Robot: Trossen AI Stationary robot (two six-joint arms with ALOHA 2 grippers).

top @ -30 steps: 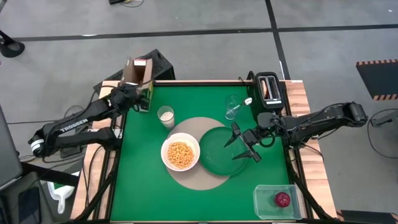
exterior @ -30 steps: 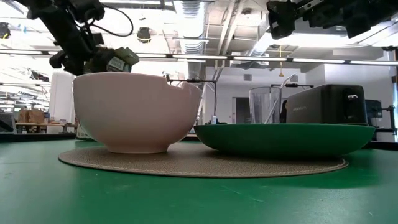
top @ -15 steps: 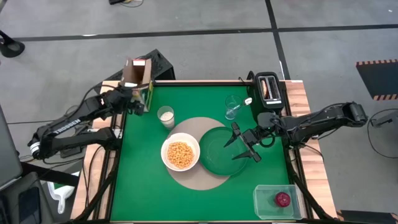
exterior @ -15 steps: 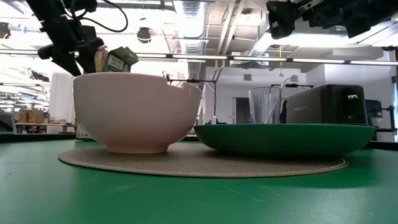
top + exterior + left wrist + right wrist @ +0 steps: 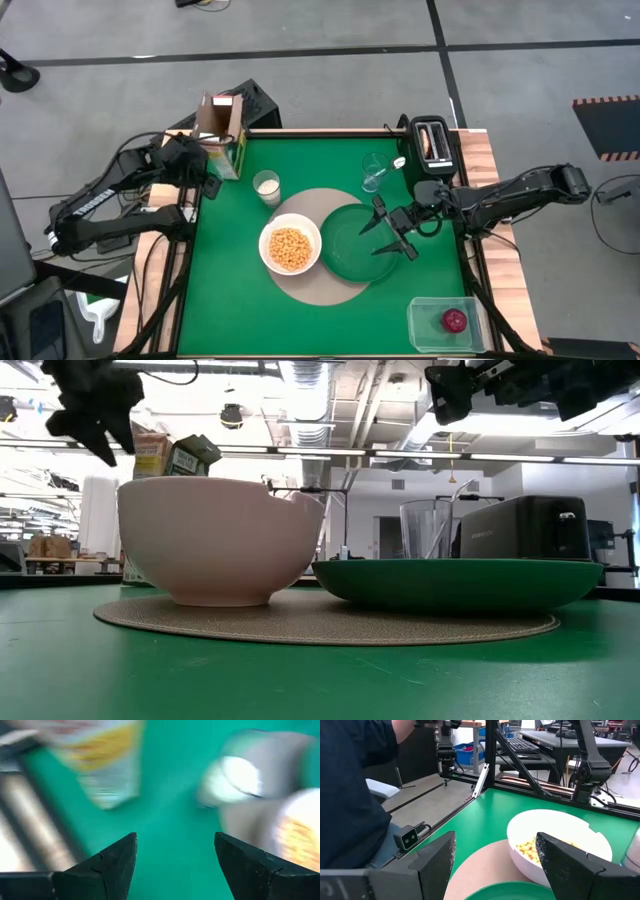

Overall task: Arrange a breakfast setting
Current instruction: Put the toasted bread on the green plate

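Observation:
The yellow-green cereal box (image 5: pixel 222 134) stands upright on its base at the table's far left corner, flaps open. My left gripper (image 5: pixel 203 172) is open and empty just beside it, toward the left edge; it also shows in its wrist view (image 5: pixel 175 865). The white bowl (image 5: pixel 290 248), holding cereal, and the dark-green plate (image 5: pixel 352 243) sit on the round tan mat (image 5: pixel 325 285). My right gripper (image 5: pixel 379 238) hovers open and empty over the plate. The red fruit (image 5: pixel 454 320) lies in the clear tub. A spoon (image 5: pixel 397 163) leans in a clear glass.
A glass of milk (image 5: pixel 266 186) stands between box and bowl. The black toaster (image 5: pixel 432 140) is at the far right corner, the clear tub (image 5: pixel 440 325) at the near right. A person in dark blue (image 5: pixel 350 795) shows beyond the table in the right wrist view.
My left gripper has drawn away from the cereal box toward the table's left and near edges. The box stays standing upright at the far left corner.

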